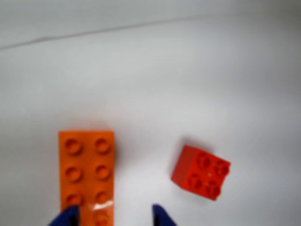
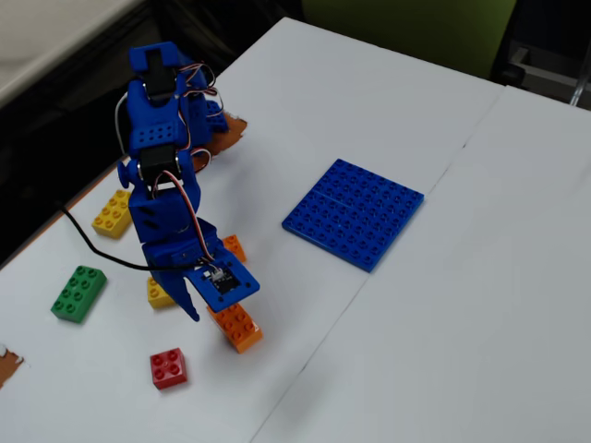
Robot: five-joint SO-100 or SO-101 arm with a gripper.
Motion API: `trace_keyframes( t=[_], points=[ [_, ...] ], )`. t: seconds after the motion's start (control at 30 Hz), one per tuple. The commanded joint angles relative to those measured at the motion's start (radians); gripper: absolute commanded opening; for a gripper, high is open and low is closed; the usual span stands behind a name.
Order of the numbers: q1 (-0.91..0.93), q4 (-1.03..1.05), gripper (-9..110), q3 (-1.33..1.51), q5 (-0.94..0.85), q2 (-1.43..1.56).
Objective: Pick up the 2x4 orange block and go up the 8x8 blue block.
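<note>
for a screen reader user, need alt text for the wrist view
A long orange plastic eight-stud brick lies between two blue gripper fingertips at the bottom edge; a small square red-orange four-stud brick sits apart to its right on the white table.

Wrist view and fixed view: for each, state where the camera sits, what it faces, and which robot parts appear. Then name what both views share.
Wrist view: rides on the arm, looking down at the white table; two blue fingertips show at the bottom edge.
Fixed view: stands high beside the table, looking down obliquely at the blue arm and the 8x8 blue block.
Shared: the 2x4 orange block and the small red brick.
</note>
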Motion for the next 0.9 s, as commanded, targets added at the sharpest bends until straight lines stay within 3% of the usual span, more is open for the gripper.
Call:
trace_keyframes(
  t=[0.0,0.87],
  points=[
    [-0.025,-0.006,22,-0.058,0.02,0.006],
    [-0.038,-0.081,28,-0.091,0.071,-0.144]
  ],
)
